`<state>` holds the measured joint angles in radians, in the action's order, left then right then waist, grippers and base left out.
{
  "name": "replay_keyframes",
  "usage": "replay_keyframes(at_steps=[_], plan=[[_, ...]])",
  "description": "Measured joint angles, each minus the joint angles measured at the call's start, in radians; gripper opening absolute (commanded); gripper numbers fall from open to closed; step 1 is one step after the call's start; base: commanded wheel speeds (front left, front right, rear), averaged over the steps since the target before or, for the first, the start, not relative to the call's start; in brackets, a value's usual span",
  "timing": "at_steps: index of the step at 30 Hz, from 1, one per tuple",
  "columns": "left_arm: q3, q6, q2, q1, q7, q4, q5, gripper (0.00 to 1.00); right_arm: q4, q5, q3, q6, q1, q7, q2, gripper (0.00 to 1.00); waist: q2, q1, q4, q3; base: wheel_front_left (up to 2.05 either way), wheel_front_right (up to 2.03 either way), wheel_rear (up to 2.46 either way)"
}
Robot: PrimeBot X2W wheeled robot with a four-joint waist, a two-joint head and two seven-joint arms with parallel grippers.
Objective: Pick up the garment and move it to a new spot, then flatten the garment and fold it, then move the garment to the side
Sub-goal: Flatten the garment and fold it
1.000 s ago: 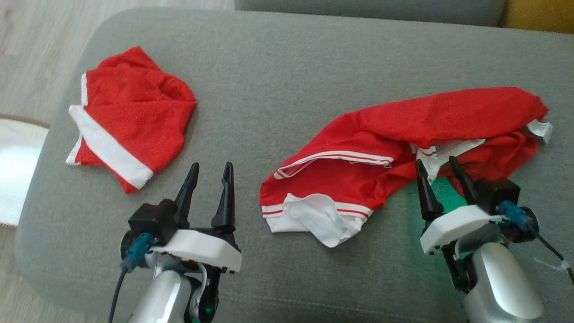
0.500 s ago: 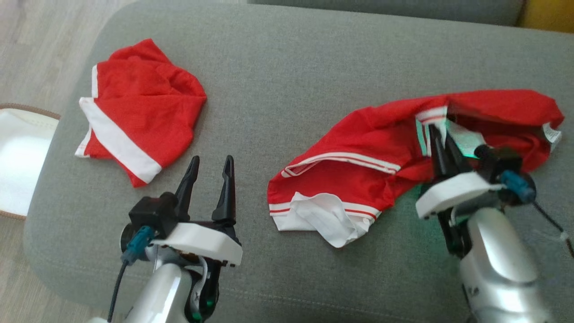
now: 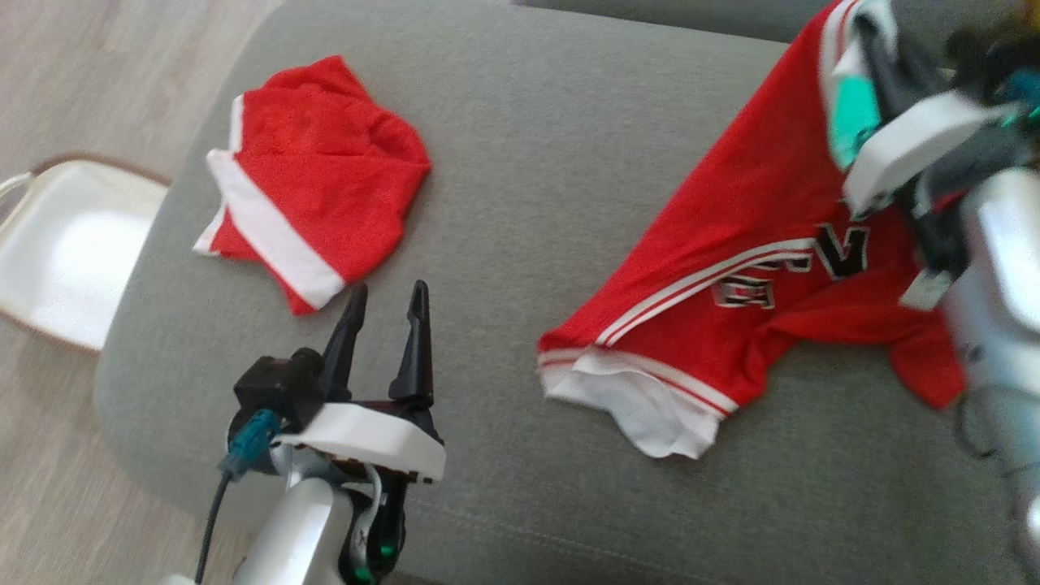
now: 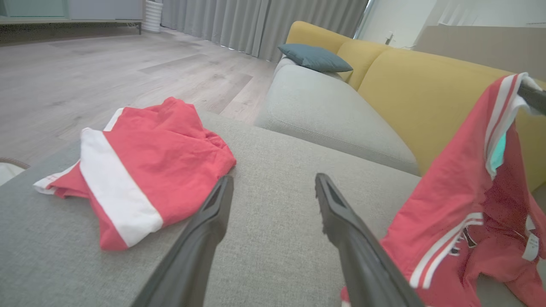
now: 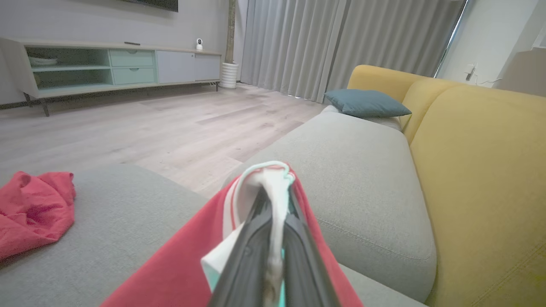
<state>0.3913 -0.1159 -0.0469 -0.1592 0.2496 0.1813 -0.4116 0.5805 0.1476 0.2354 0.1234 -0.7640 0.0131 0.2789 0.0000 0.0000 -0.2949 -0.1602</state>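
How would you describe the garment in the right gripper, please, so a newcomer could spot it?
Two red garments are on the grey fabric sofa cushion. Toward the robot's right, the red jersey with white striped trim hangs from the right gripper, its lower end on the seat. Unlike the white-banded red shorts, it bears black lettering.

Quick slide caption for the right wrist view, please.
Right claw shut on the white-trimmed edge of the red jersey, held up over the grey sofa seat.
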Motion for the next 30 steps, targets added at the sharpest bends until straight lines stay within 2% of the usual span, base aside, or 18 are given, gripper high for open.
replay_keyframes(at_steps=[10,11,12,19,24,30], plan=[[0.053,-0.012,0.001,-0.01,0.0,-0.015,-0.041,1.0,0.206,0.04,0.171,0.001,-0.238,0.04,0.192,0.0,0.0,0.0,-0.136,-0.052,0.0,0.0,0.0],[0.053,-0.016,0.001,-0.012,0.0,-0.017,-0.044,1.0,0.228,0.043,0.197,0.001,-0.266,0.04,0.207,0.45,0.0,0.0,-0.151,-0.058,0.0,0.0,0.0],[0.052,-0.017,0.001,-0.013,0.0,-0.018,-0.049,1.0,0.255,0.046,0.217,0.001,-0.293,0.041,0.213,1.0,0.0,0.0,-0.165,-0.064,0.0,0.0,0.0],[0.053,-0.025,0.001,-0.013,0.0,-0.02,-0.05,1.0,0.419,0.053,0.289,0.001,-0.426,0.022,0.212,1.0,0.0,0.0,-0.21,-0.104,0.0,0.0,0.0],[0.051,-0.025,0.001,-0.015,0.0,-0.021,-0.05,1.0,0.49,0.076,0.341,0.001,-0.416,-0.038,0.164,1.0,0.0,0.0,-0.174,-0.088,0.0,0.0,0.0],[0.032,-0.024,0.001,-0.015,0.0,-0.021,-0.033,1.0,0.511,0.129,0.298,0.001,-0.398,-0.192,0.11,1.0,0.0,0.0,-0.095,-0.057,0.0,0.0,0.0]])
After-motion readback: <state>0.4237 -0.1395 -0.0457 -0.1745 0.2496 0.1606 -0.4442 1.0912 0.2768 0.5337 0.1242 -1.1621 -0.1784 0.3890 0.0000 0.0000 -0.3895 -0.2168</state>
